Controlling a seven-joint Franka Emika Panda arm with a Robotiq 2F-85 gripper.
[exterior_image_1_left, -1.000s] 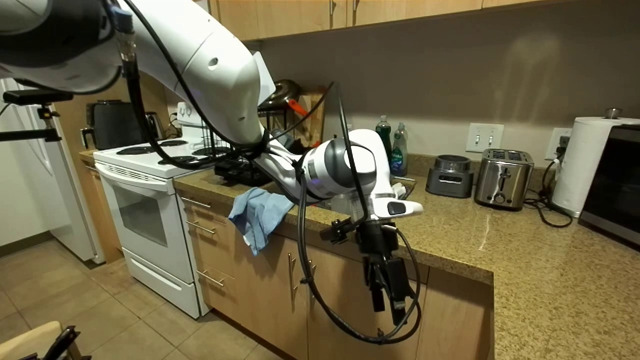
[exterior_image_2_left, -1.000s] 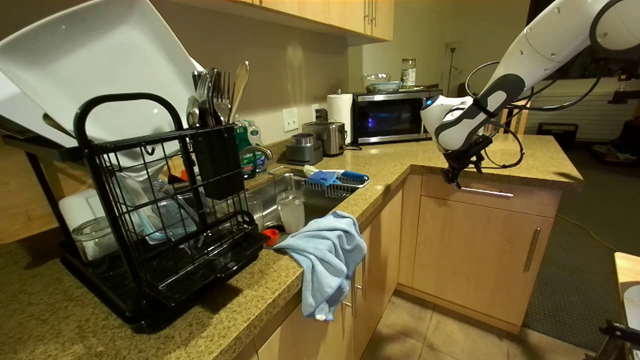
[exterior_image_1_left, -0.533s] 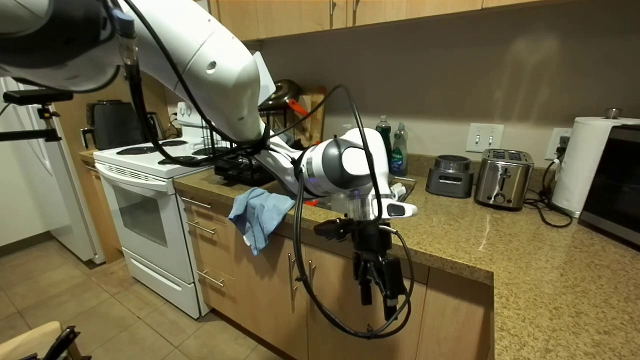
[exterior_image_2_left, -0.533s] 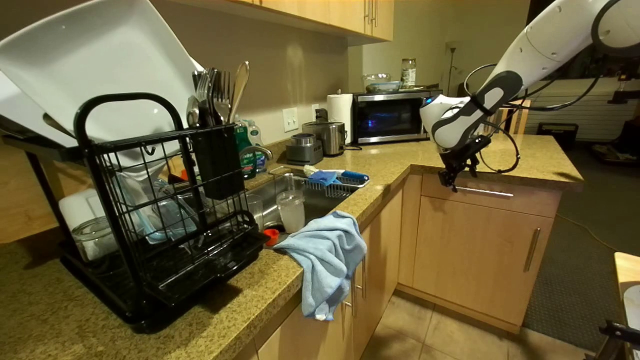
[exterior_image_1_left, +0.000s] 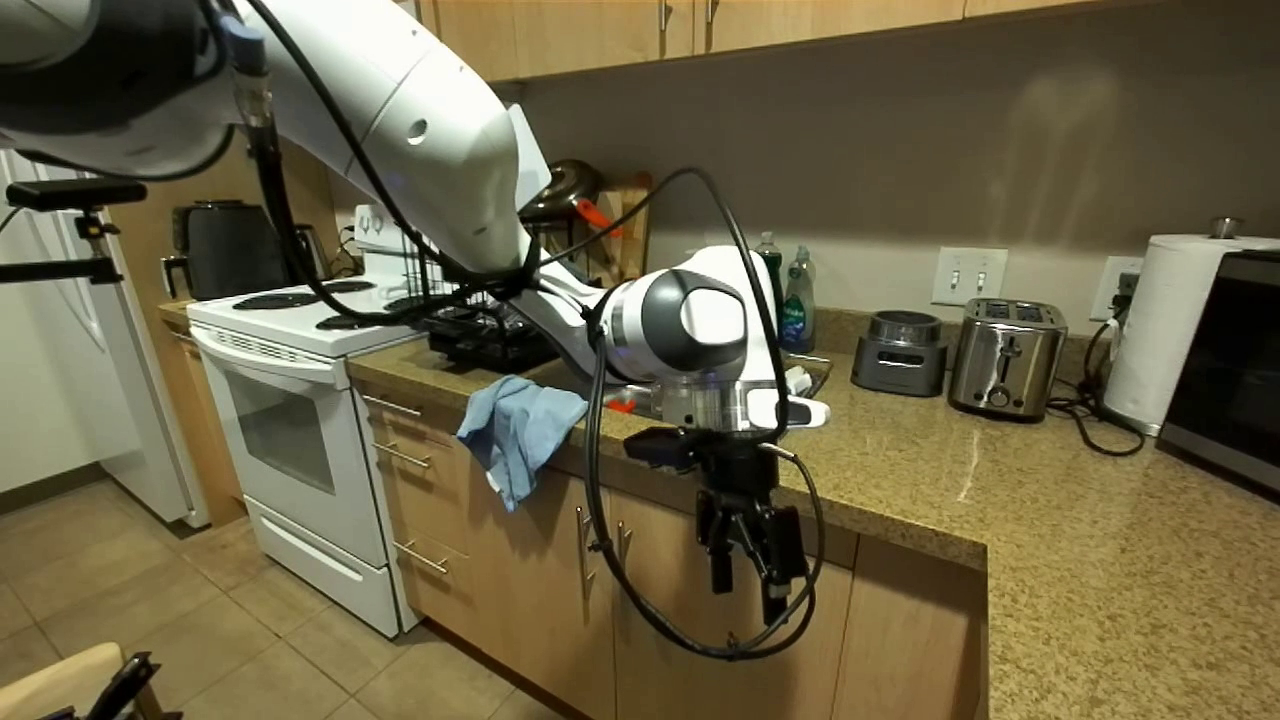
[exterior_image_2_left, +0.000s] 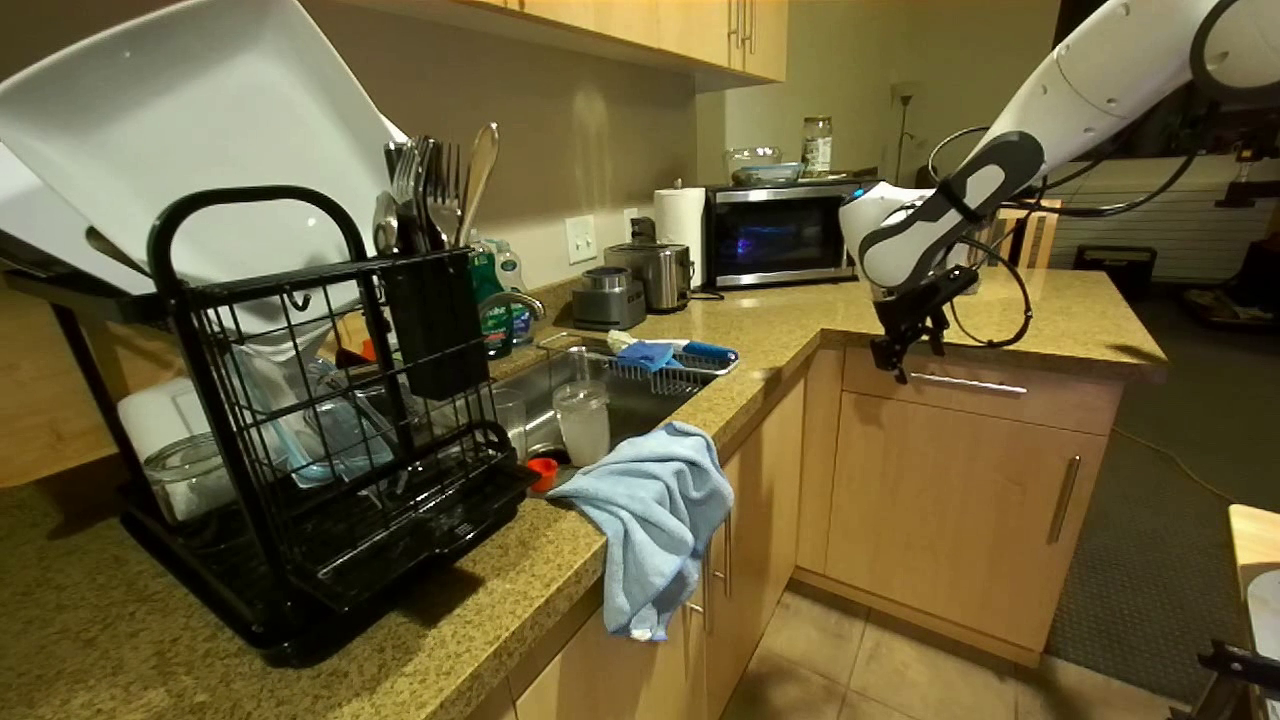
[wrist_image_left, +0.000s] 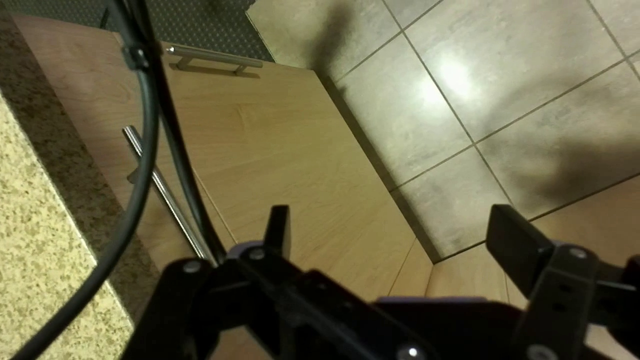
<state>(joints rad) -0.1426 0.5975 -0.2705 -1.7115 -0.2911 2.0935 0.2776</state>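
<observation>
The gripper is empty, its jaws wide apart. Near it is the drawer, tucked under the counter. A towel hangs off the edge, maybe to dry.

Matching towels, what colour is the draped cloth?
Light blue; the cloth shows best in an exterior view.

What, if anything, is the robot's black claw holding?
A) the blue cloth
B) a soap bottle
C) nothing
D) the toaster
C: in the wrist view the gripper stands wide open, with only the wooden cabinet and the tiled floor showing through its gap.
</observation>
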